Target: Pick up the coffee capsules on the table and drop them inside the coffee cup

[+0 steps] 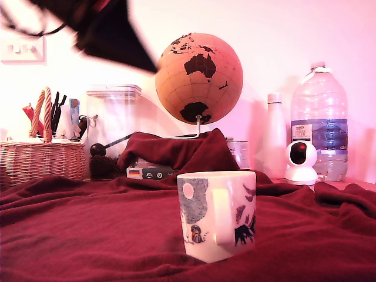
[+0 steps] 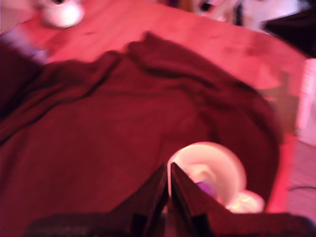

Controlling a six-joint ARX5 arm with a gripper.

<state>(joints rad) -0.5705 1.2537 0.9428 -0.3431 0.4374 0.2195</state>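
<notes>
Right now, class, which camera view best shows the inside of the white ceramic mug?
The wrist view: it looks down into the white ceramic mug, showing something purple inside. The exterior view shows only the mug's printed side and handle.

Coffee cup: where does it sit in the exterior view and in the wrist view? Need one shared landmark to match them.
Exterior view: the coffee cup stands upright in the lower centre foreground on the red blanket, handle toward the camera.
Wrist view: the same cup is seen from above, just beyond the gripper, whose jaws look nearly closed; something purplish lies inside it.
Shared landmark: the small white camera, also blurred at the wrist frame's edge.
</notes>
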